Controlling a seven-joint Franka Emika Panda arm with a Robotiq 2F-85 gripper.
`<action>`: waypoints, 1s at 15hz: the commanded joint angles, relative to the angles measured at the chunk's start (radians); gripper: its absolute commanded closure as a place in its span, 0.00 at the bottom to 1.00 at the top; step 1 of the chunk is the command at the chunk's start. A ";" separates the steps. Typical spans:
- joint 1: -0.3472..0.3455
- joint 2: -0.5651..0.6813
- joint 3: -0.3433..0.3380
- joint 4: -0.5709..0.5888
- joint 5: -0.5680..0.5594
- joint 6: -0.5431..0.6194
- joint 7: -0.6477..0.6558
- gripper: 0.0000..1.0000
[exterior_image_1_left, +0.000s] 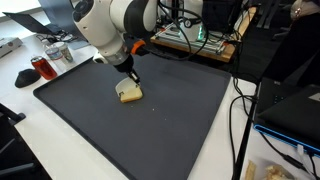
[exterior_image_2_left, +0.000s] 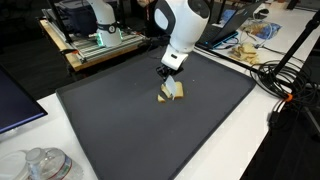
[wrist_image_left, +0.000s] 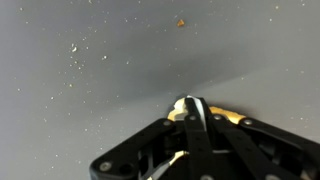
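Observation:
A pale, yellowish-tan piece that looks like bread or a sponge (exterior_image_1_left: 129, 93) lies on the dark grey mat (exterior_image_1_left: 180, 120) in both exterior views; it also shows in an exterior view (exterior_image_2_left: 172, 92). My gripper (exterior_image_1_left: 127, 78) is right down over it, fingers pressed together around a thin grey-white blade that reaches down to it. In the wrist view the black fingers (wrist_image_left: 190, 115) are shut with the thin white blade between them and the yellowish piece (wrist_image_left: 232, 120) showing just past them. The piece rests on the mat or barely above it; I cannot tell which.
A red can (exterior_image_1_left: 41, 67) and a jar (exterior_image_1_left: 58, 52) stand beyond the mat's corner. Cables and electronics (exterior_image_1_left: 195, 35) line the far edge. Crumpled bags (exterior_image_2_left: 250, 45) lie on the white table. Clear jars (exterior_image_2_left: 40, 165) stand near the front. Crumbs dot the mat (wrist_image_left: 181, 23).

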 joint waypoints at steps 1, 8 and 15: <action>-0.003 0.121 -0.015 0.050 -0.029 0.059 -0.013 0.99; -0.005 0.125 -0.015 0.063 -0.026 0.047 -0.016 0.99; -0.008 0.022 -0.015 -0.008 -0.016 0.066 -0.022 0.99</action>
